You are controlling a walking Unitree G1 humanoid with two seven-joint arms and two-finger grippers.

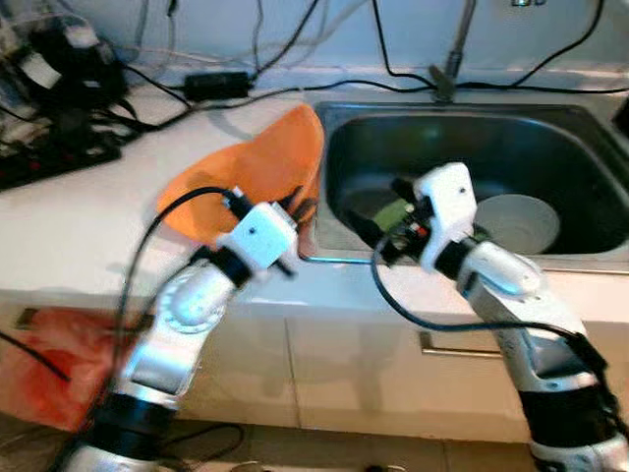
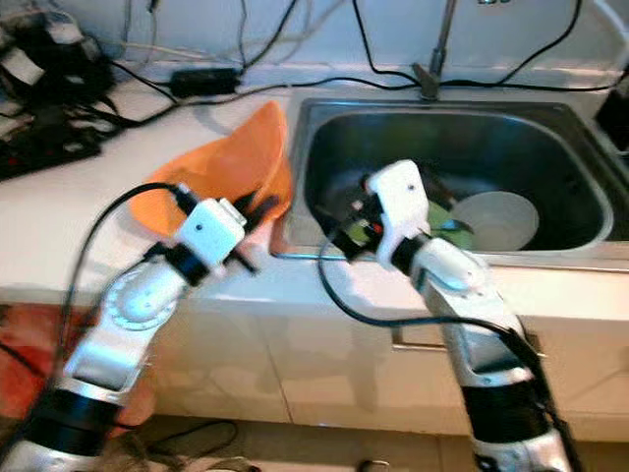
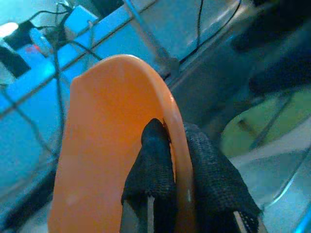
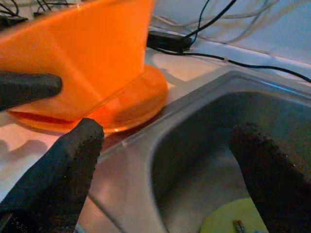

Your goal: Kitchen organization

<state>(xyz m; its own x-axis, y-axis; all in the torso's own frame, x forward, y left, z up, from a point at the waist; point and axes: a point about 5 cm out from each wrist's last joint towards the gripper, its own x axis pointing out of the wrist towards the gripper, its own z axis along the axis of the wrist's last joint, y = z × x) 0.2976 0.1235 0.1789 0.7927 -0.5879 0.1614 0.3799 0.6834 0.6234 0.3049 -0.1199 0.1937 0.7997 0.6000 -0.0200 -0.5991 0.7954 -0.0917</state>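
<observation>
Orange plate (image 1: 257, 167) in left end effector (image 3: 177, 145)

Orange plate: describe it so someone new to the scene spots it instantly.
Start at the steel sink set in the white counter. Just to its left, tilted up at the sink's edge, is the orange plate, its rim pinched by the left gripper. It's bright orange, like the dish lying beneath it; the dishes in the sink are pale.

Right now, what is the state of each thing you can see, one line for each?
Orange plate: tilted up on the counter beside the sink, rim pinched by the left claw.
Left claw: shut on the plate's rim.
Right claw: open, over the sink's edge, holding nothing.
Sink: no water running; a pale dish lies inside.
</observation>
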